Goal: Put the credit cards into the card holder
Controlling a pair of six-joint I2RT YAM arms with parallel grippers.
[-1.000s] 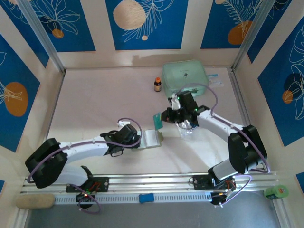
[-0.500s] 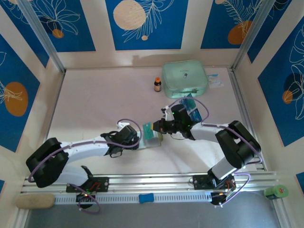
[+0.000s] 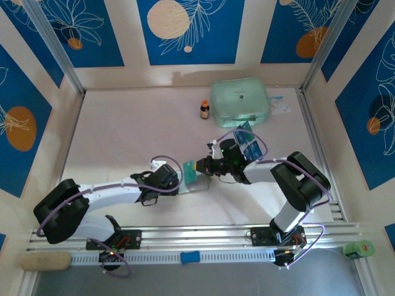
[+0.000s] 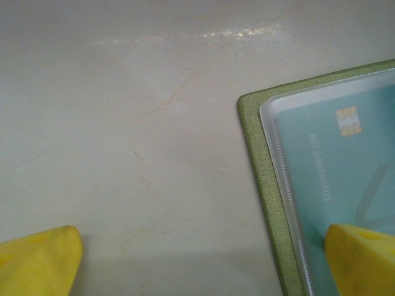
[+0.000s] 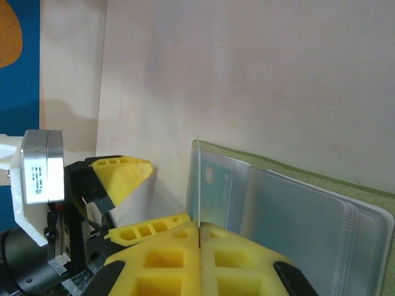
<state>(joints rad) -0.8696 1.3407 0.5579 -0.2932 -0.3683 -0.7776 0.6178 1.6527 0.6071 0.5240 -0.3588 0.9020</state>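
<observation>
We see the right fingers (image 5: 166,253) pressed together on a teal credit card (image 3: 189,173), held edge-on above the open olive card holder (image 5: 296,203) lying on the surface (image 5: 247,74). Our left fingers (image 4: 361,259) stand wide apart. One tip is over the holder's clear pocket (image 4: 278,160), where a second card (image 4: 333,154) already sits.

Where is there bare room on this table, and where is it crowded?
Free: the far-left stretch from left wall to bottle; the near strip between card holder and front rail. Crowded: the centre, where left end effector and right end effector meet at the holder; the far-right corner by the zip case.
</observation>
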